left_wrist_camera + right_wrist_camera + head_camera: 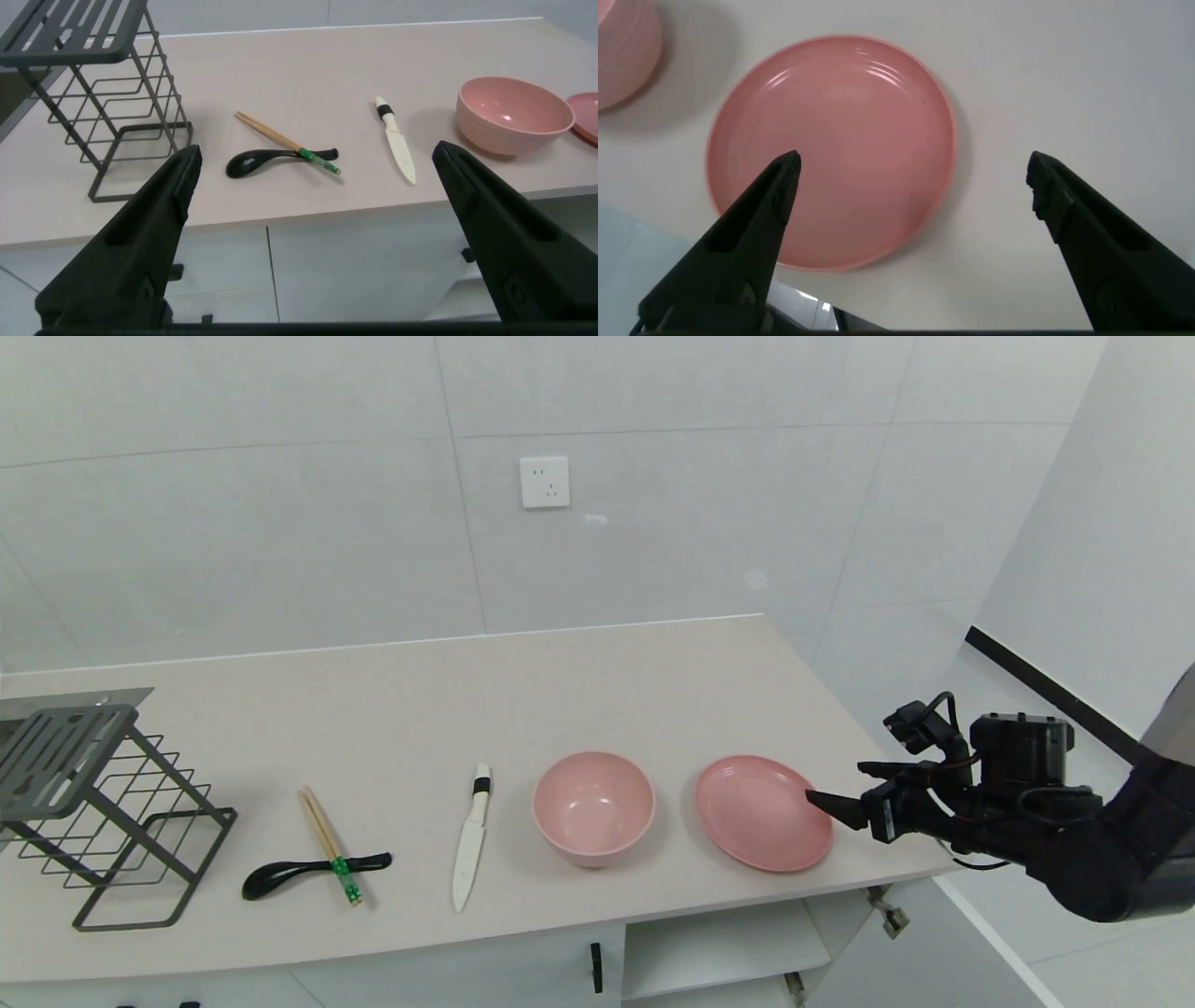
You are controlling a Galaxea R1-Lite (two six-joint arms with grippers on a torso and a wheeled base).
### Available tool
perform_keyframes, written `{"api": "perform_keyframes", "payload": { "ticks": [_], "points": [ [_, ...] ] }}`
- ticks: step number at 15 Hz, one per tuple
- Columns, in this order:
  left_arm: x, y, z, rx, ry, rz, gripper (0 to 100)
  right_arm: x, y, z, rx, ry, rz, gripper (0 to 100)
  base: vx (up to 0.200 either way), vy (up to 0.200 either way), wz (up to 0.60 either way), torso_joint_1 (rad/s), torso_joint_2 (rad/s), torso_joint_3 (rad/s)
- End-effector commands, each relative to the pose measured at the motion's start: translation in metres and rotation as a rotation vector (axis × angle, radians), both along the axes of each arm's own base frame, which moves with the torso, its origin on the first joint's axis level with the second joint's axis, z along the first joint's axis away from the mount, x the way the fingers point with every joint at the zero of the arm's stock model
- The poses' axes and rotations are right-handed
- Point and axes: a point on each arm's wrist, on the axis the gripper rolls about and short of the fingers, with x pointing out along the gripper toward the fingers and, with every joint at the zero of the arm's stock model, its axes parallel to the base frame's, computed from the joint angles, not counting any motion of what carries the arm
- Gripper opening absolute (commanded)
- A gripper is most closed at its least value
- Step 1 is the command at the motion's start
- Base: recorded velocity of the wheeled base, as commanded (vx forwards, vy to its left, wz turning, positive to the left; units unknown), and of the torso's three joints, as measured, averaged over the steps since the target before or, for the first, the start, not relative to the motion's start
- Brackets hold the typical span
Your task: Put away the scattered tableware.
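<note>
A pink plate lies near the counter's front right corner. My right gripper hovers open at the plate's right rim, with nothing between its fingers. Left of the plate stands a pink bowl, then a white knife. Farther left, a pair of chopsticks lies across a black spoon. My left gripper is open and empty, in front of the counter's front edge and facing the spoon.
A grey wire dish rack stands at the counter's left end. Below the counter's right part a cabinet shelf is open. The tiled wall behind carries an outlet. The counter ends just right of the plate.
</note>
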Motion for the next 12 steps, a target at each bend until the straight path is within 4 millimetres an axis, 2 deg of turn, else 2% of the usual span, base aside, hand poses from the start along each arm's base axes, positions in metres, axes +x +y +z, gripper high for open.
{"api": "perform_keyframes", "payload": {
  "ticks": [1, 6, 12],
  "points": [
    [0.000, 0.000, 0.000, 0.000, 0.001, 0.000, 100, 0.006, -0.002, -0.009, -0.008, 0.016, -0.018, 100, 0.000, 0.000, 0.00, 0.000, 0.00, 0.000],
    [0.000, 0.000, 0.000, 0.000, 0.001, 0.000, 100, 0.019, 0.006, -0.019, -0.001, 0.026, -0.034, 100, 0.000, 0.000, 0.00, 0.000, 0.00, 0.000],
    [0.000, 0.000, 0.000, 0.000, 0.001, 0.000, 100, 0.022, 0.015, -0.038, -0.012, 0.078, -0.038, 100, 0.000, 0.000, 0.00, 0.000, 0.00, 0.000]
  ]
}}
